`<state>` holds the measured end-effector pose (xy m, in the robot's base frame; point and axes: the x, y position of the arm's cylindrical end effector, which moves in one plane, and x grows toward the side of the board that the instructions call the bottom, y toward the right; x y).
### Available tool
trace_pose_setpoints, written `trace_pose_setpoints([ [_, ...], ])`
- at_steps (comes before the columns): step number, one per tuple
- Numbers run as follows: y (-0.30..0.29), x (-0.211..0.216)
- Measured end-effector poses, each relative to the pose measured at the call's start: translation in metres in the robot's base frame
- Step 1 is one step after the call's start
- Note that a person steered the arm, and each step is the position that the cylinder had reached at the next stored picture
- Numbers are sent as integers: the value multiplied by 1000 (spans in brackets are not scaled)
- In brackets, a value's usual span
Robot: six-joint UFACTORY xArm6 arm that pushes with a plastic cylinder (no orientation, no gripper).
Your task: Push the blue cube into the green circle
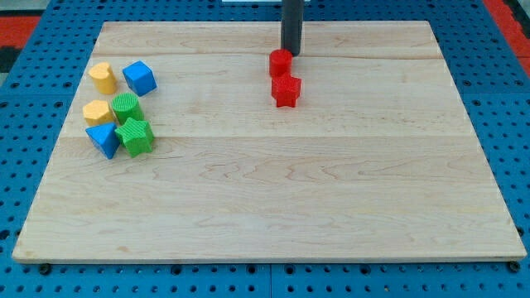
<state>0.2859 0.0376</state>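
The blue cube (pixel 140 78) sits at the view's upper left of the wooden board (pixel 273 182). The green circle, a round green block (pixel 126 106), lies just below and slightly left of it, with a small gap between them. My tip (pixel 290 53) is at the view's top centre, far to the right of both blocks. It stands just above a round red block (pixel 281 63), touching or nearly touching it.
A yellow heart-like block lies left of the blue cube. A yellow hexagon lies left of the green circle, and a blue triangle (pixel 103 139) and a green star (pixel 135 136) cluster below the circle. A red star-like block (pixel 286 90) lies below the round red one.
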Motion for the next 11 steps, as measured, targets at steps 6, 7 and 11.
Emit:
trace_pose_setpoints([
  [6, -218, -11],
  [7, -218, 26],
  [11, -276, 83],
])
